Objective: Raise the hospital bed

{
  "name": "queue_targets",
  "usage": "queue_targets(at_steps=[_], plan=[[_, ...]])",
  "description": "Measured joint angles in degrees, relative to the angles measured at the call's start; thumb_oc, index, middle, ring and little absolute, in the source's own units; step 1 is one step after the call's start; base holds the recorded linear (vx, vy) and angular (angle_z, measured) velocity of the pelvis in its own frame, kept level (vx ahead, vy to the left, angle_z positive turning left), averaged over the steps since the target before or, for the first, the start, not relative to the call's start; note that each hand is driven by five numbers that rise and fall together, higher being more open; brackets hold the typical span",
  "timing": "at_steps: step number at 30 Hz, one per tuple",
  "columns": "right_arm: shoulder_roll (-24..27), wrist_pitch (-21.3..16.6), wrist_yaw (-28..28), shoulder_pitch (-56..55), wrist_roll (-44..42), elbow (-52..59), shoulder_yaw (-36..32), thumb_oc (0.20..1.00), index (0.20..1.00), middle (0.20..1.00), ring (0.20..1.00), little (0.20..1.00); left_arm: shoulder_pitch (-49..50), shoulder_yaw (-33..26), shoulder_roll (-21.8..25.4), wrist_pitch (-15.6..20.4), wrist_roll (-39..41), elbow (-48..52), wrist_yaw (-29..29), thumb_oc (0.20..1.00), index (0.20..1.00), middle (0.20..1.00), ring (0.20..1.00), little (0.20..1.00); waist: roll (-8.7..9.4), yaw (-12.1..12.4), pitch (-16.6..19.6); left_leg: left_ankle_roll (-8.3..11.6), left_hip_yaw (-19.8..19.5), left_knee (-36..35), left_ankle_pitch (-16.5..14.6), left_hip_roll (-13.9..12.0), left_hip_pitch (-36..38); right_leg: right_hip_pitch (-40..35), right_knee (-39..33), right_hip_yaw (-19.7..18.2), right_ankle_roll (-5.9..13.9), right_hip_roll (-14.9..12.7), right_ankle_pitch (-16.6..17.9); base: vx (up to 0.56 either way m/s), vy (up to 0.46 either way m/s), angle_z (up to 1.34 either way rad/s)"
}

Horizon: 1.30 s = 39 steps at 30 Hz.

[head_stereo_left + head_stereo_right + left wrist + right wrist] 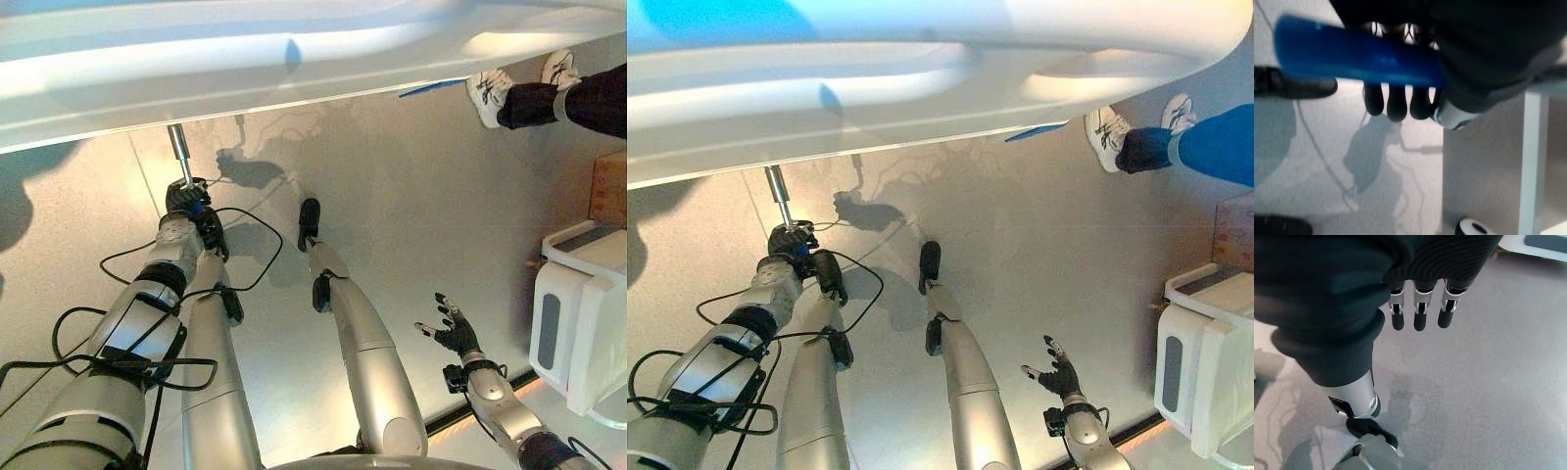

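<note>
We saw the left hand clamped on the blue crank handle under the hospital bed at upper left, presumably to wind it up, while the right hand hung with fingers apart at lower right.

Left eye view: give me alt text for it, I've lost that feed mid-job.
The robot's left hand is curled round a blue-handled crank under the white hospital bed. Its right hand hangs open over the grey floor, near a white cabinet; a person's shoes show beside the bed.
</note>
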<state>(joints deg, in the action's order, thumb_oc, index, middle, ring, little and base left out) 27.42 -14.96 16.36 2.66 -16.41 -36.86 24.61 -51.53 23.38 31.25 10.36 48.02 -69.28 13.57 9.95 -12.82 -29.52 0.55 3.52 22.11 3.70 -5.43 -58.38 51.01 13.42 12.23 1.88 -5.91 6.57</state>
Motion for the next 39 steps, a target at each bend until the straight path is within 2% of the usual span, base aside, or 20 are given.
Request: queue_targets(at_steps=[8,15,16,19,21,25,29,33,36,38,39], plan=[[-2.5,0.0,-1.0,0.6,0.0,-4.2,0.8,1.0,1.0,1.0,1.0,1.0,5.8,-2.2,0.8,0.1,0.1,4.5,-0.3,0.2,0.2,0.2,0.2,0.2,0.51,3.1,0.3,-0.2,-0.4,-1.2,0.0,0.8,5.2,-5.7,-1.8,0.5,0.78,-0.5,0.0,0.0,0.044,0.04],[-4.8,0.2,-1.2,0.9,0.0,-7.3,0.5,1.0,1.0,1.0,1.0,1.0,14.2,-2.4,1.0,0.5,0.6,14.9,-1.3,0.2,0.2,0.2,0.2,0.2,0.53,5.6,0.4,-0.76,1.0,-4.2,0.3,2.0,11.6,-11.2,-3.7,0.1,1.62,-1.6,0.2,0.01,0.034,0.02],[-5.2,0.3,-1.5,1.6,0.0,-8.3,0.2,1.0,1.0,1.0,1.0,1.0,17.3,-2.6,1.7,0.5,1.3,18.9,-1.3,0.2,0.2,0.2,0.2,0.2,0.31,6.9,0.2,-0.84,1.0,-4.9,0.2,2.5,13.1,-12.1,-3.7,-0.3,1.83,-2.1,-0.2,0.02,0.029,-0.08],[-5.3,0.7,-1.6,1.8,0.0,-9.5,-0.3,1.0,1.0,1.0,1.0,1.0,21.9,-2.1,1.6,1.5,2.3,25.0,-2.2,0.2,0.2,0.2,0.2,0.2,0.17,7.8,0.1,-1.07,1.7,-6.6,0.4,2.9,16.8,-14.7,-3.7,-0.7,1.83,-2.3,-0.2,0.01,0.007,-0.04],[-5.4,0.7,-1.6,1.8,0.0,-9.3,-0.4,1.0,1.0,1.0,1.0,1.0,23.2,-2.0,1.4,1.4,2.3,25.9,-2.6,0.2,0.2,0.2,0.2,0.2,0.12,7.9,0.1,-1.07,1.8,-7.5,0.5,3.2,18.3,-15.9,-3.7,-0.7,2.31,-2.6,-1.0,0.02,-0.021,0.05],[-5.3,1.3,-1.6,1.2,0.0,-9.4,-1.5,1.0,1.0,1.0,1.0,1.0,28.9,-1.9,2.2,2.1,3.4,36.3,-3.1,0.2,0.2,0.2,0.2,0.2,-1.02,9.2,-0.7,-1.18,2.3,-8.2,0.6,3.2,19.5,-16.4,-3.7,-0.9,2.0,-2.8,-0.8,0.0,-0.033,-0.02],[-5.2,1.4,-1.6,1.2,0.0,-8.9,-1.7,1.0,1.0,1.0,1.0,1.0,31.8,-0.4,2.7,2.4,4.6,42.4,-3.2,0.2,0.2,0.2,0.2,0.2,-1.6,9.6,-1.0,-0.91,2.6,-9.9,1.1,3.4,21.1,-16.8,-3.7,-1.5,1.91,-2.8,-1.1,0.0,-0.032,-0.04],[-4.8,1.5,-1.6,1.1,0.0,-8.9,-2.1,1.0,1.0,1.0,1.0,1.0,32.5,0.2,2.4,2.6,4.6,43.2,-3.2,0.2,0.2,0.2,0.2,0.2,-3.17,9.4,-1.3,-0.97,2.8,-10.8,1.4,3.4,21.8,-17.0,-3.6,-1.7,1.84,-2.7,-1.2,0.0,-0.012,-0.02],[-4.6,1.5,-1.5,1.1,0.0,-8.9,-2.3,1.0,1.0,1.0,1.0,1.0,32.5,0.3,2.3,2.6,4.6,43.5,-3.2,0.2,0.2,0.2,0.2,0.2,-3.63,9.3,-1.4,-0.95,2.8,-10.7,1.4,3.2,22.0,-16.9,-3.5,-1.7,1.72,-2.6,-1.4,-0.01,-0.073,-0.01],[-4.4,1.6,-1.4,0.1,0.0,-6.9,-3.7,1.0,1.0,1.0,1.0,1.0,33.3,3.9,3.9,2.5,5.5,49.0,-2.8,0.2,0.2,0.2,0.2,0.2,-3.59,9.5,-1.4,-0.91,4.5,-11.9,1.7,3.2,23.0,-16.0,-2.4,-3.0,1.7,-2.8,-2.1,-0.02,-0.085,-0.18],[-4.0,1.6,-1.3,0.3,0.0,-6.8,-3.9,1.0,1.0,1.0,1.0,1.0,33.5,4.6,2.8,2.4,5.7,49.1,-2.8,0.2,0.2,0.2,0.2,0.2,-3.94,9.5,-1.5,-0.91,5.1,-12.5,1.8,3.2,23.8,-16.1,-2.0,-3.7,1.74,-2.8,-2.1,0.0,-0.032,-0.32]])
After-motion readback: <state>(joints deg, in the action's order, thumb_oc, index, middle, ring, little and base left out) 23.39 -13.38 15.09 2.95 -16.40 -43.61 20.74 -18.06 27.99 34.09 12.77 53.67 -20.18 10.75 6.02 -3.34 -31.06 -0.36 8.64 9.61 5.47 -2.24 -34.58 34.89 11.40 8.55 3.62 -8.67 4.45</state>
